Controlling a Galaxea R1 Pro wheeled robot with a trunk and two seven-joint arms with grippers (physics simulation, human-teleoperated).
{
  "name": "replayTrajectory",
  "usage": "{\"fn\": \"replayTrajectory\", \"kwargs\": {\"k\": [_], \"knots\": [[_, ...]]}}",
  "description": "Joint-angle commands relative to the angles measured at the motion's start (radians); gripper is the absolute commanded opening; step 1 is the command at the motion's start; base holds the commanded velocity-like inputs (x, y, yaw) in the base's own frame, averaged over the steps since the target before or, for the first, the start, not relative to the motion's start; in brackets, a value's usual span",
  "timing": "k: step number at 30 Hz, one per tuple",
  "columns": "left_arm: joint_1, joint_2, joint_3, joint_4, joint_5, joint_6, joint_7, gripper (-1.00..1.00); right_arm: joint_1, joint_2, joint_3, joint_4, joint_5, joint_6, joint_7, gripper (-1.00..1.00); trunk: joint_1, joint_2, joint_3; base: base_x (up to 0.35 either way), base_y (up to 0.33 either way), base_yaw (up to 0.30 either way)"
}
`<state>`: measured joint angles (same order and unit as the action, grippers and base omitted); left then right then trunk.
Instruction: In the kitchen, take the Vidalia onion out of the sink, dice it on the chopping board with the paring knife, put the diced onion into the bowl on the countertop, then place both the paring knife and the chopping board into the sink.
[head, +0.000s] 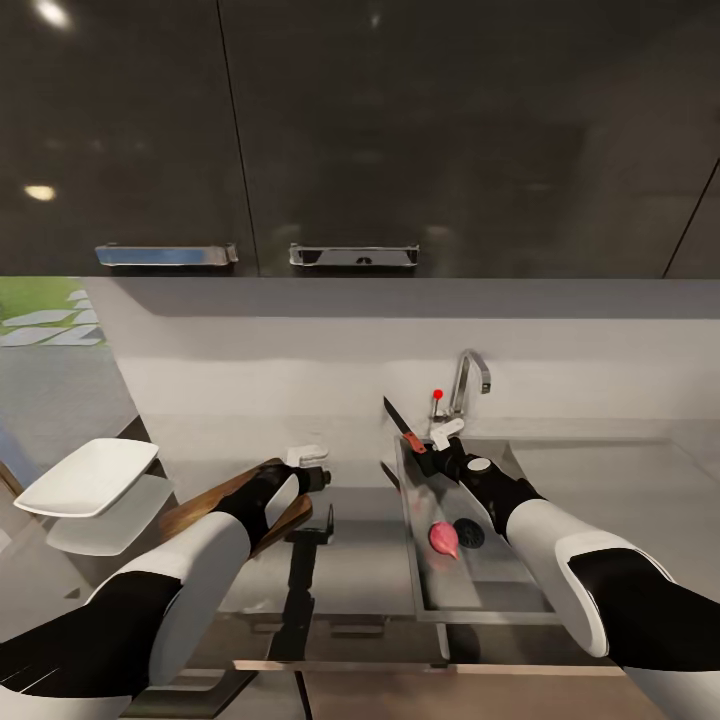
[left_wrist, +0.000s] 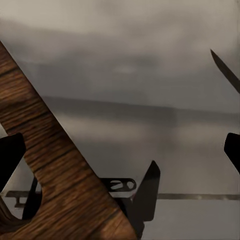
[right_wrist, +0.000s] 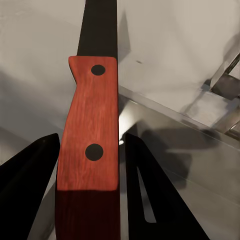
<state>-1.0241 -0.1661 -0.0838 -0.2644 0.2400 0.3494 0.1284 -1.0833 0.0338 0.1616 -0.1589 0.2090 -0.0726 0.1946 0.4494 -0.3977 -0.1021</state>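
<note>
The right gripper (right_wrist: 90, 195) is clamped on the paring knife (head: 401, 426), whose slim dark blade points up beyond its fingers, over the sink (head: 520, 595). Light, stiff and sharp, it is probably best held by its red riveted handle. The left gripper (head: 312, 478) is open and empty above the chopping board (left_wrist: 55, 170).

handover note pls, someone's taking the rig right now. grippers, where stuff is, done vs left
Right gripper: jaws shut on the paring knife, held blade-up over the sink's back left corner.
Left gripper: jaws open and empty over the chopping board, which lies on the countertop.
Onion: whole, in the sink beside the drain.
Bowl: on the countertop to the far left, looks empty.
Done: knife picked up.
Left: onion out, dice on the board, into the bowl, then knife and board into the sink.
</note>
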Motion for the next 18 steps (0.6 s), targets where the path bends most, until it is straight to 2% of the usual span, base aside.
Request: {"fn": "replayTrajectory", "kwargs": {"k": [1,12,18], "knots": [[-0.001,0.0,-0.008,-0.002,0.011,0.005,0.007,1.0,-0.001,0.0,-0.001,0.001,0.01,-0.004,0.0,-1.0,0.001,-0.002,-0.002,0.0,0.0,0.0],[-0.001,0.003,-0.008,-0.001,0.013,0.003,0.013,1.0,-0.001,0.0,-0.001,0.001,0.01,-0.004,0.0,-1.0,0.001,-0.002,-0.002,0.0,0.0,0.0],[0.0,0.005,-0.006,-0.001,0.037,0.001,0.017,1.0,-0.001,0.001,-0.001,0.001,0.01,-0.004,0.0,-1.0,0.001,-0.002,-0.002,0.0,0.0,0.0]]}}
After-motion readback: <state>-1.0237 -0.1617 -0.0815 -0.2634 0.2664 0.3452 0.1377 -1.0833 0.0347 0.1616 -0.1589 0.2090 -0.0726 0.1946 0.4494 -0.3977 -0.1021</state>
